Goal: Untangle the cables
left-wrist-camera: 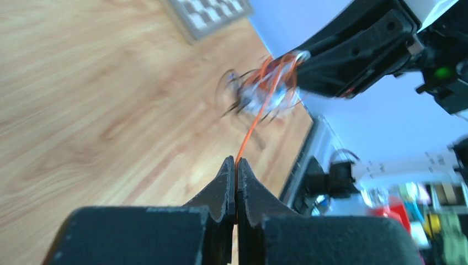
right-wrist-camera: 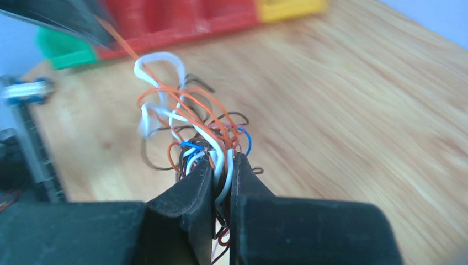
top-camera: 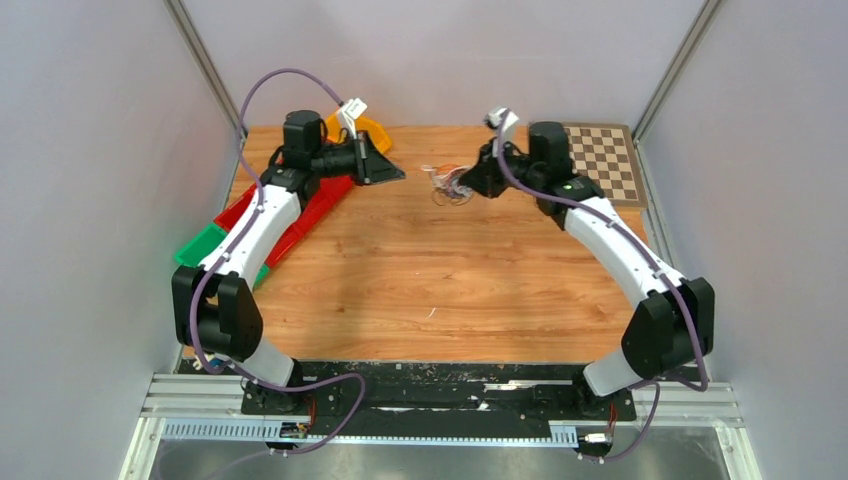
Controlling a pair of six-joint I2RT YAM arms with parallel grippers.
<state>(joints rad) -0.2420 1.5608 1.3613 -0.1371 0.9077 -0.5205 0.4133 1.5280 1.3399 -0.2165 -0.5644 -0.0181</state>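
Observation:
The cables (top-camera: 447, 186) are a small tangle of thin white, orange, black and blue wires, held well above the wooden table near its back middle. My right gripper (right-wrist-camera: 223, 161) is shut on the tangle (right-wrist-camera: 190, 124), with several strands pinched between its fingers. My left gripper (left-wrist-camera: 236, 163) is shut on a single orange wire (left-wrist-camera: 249, 131) that runs taut from its tips to the tangle (left-wrist-camera: 259, 91). In the top view the left gripper (top-camera: 398, 175) sits a short way left of the bundle and the right gripper (top-camera: 468, 184) is at its right side.
Red (top-camera: 318, 205), green (top-camera: 200, 245) and yellow (top-camera: 372, 130) bins lie along the table's left side under the left arm. A checkerboard (top-camera: 606, 160) lies at the back right corner. Grey walls close in both sides.

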